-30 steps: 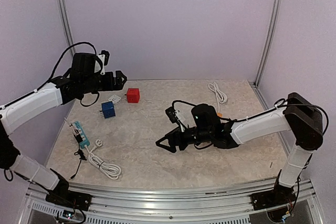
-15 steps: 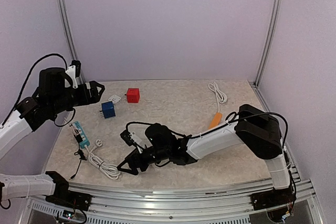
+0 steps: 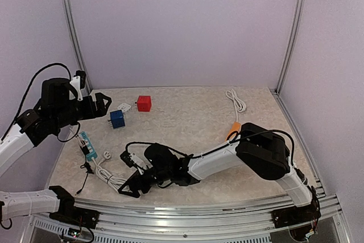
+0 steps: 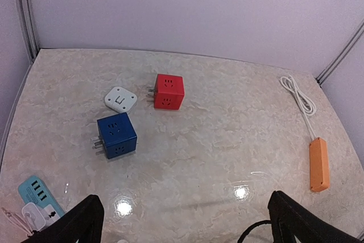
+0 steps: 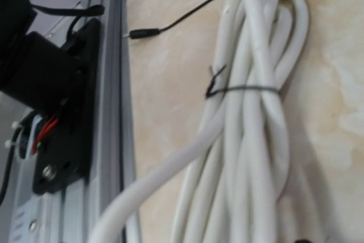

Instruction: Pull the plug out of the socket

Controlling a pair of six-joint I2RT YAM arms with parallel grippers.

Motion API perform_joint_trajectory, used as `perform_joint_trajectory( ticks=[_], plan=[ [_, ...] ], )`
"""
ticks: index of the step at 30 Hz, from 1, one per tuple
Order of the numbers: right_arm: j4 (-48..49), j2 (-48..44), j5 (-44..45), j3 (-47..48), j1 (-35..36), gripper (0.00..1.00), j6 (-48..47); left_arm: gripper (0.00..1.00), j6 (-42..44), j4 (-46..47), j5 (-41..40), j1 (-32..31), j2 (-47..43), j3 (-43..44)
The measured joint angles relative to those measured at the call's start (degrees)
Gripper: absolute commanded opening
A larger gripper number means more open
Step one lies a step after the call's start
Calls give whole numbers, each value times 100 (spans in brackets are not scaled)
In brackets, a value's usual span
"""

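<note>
A teal socket strip (image 3: 88, 144) lies near the table's left edge; the left wrist view shows its end (image 4: 35, 188) at the bottom left corner. A white plug (image 4: 35, 215) lies loose beside it, and its white cable runs to a tied bundle (image 3: 112, 180) by the front edge. My right gripper (image 3: 128, 187) hangs low at that bundle, jaws spread. The right wrist view is filled by the bundle (image 5: 256, 118) and shows no fingers. My left gripper (image 3: 102, 105) is raised at the far left, open and empty (image 4: 185, 229).
A blue cube socket (image 3: 118, 119), a red cube socket (image 3: 144, 103) and a small white adapter (image 3: 124, 107) lie at the back left. An orange strip (image 3: 234, 128) with a white cord (image 3: 236, 101) lies at the right. A thin black cable (image 5: 148, 31) runs beside the front rail (image 5: 114, 112).
The right arm has swung from the table's middle to the front left, down to the cable bundle. The left arm has drawn back to the left edge.
</note>
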Motion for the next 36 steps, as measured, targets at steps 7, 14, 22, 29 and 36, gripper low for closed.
perform_joint_trajectory(
  ticks=[7,14,22,29,36],
  plan=[
    [-131,264,131,415,-2,38,-24,99,2,2,-4,0,-114,-44],
    [94,101,361,-90,-142,15,9,99,2,48,15,0,-59,-103],
    [433,-903,448,-1698,-649,0,7,99,2,249,48,-26,247,-155],
    [503,-1751,564,-2876,-1128,0,-149,99,4,433,131,-92,450,-155],
    [457,-2437,743,-3727,-1574,0,-280,99,7,551,179,-164,623,-155]
  ],
)
